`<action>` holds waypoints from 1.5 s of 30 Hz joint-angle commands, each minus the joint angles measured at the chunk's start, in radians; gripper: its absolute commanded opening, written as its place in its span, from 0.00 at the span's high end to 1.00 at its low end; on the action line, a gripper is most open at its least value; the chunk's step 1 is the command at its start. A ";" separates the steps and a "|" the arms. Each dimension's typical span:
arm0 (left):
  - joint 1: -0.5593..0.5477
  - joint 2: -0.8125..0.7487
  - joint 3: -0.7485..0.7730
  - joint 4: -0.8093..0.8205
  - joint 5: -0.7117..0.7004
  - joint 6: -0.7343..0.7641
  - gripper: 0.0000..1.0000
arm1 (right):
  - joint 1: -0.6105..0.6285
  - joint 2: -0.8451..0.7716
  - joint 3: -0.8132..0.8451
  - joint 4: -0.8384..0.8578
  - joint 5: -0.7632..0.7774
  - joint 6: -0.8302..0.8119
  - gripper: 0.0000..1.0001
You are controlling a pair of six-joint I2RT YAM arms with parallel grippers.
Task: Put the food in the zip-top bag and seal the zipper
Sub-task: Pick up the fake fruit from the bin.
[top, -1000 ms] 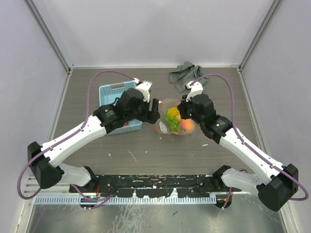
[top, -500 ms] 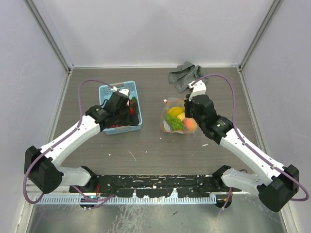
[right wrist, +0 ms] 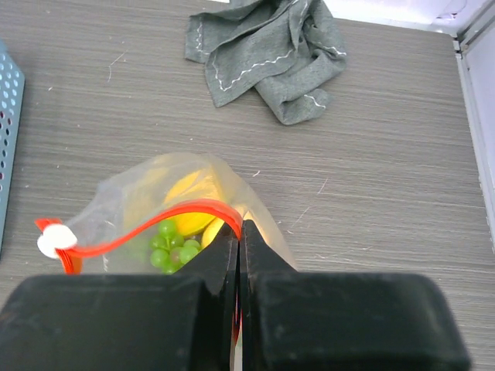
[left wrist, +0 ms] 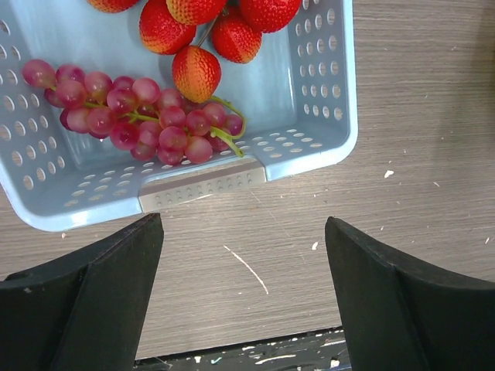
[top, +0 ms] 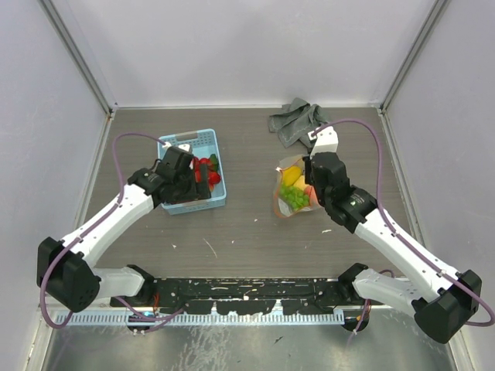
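Note:
The clear zip-top bag (top: pixel 292 195) lies right of centre and holds a yellow lemon (right wrist: pixel 188 199) and green grapes (right wrist: pixel 168 243). My right gripper (top: pixel 307 179) is shut on the bag's red-orange zipper (right wrist: pixel 158 217), which arches left to a white slider (right wrist: pixel 56 240); the mouth looks partly open. My left gripper (top: pixel 192 184) hangs open and empty over the near edge of the light blue basket (top: pixel 189 140). In the left wrist view, purple grapes (left wrist: pixel 131 116) and red strawberries (left wrist: pixel 196 73) lie inside the basket (left wrist: pixel 340 116). The peach does not show clearly.
A grey cloth (top: pixel 295 122) lies crumpled at the back right, beyond the bag; it also shows in the right wrist view (right wrist: pixel 267 50). White walls with metal posts enclose the table on three sides.
My left gripper has left the bag and swung left over the basket. My right gripper has pulled the bag a little to the right while holding its zipper.

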 commanded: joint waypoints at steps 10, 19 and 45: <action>-0.037 -0.047 0.014 0.114 0.163 -0.105 0.13 | 0.005 -0.035 0.009 0.077 0.011 -0.014 1.00; -0.035 -0.073 0.004 0.080 0.080 -0.098 0.09 | 0.005 -0.052 0.061 0.051 -0.063 0.021 0.99; 0.129 0.181 0.054 -0.029 -0.218 -0.275 0.27 | 0.005 -0.048 -0.047 0.101 -0.091 0.037 1.00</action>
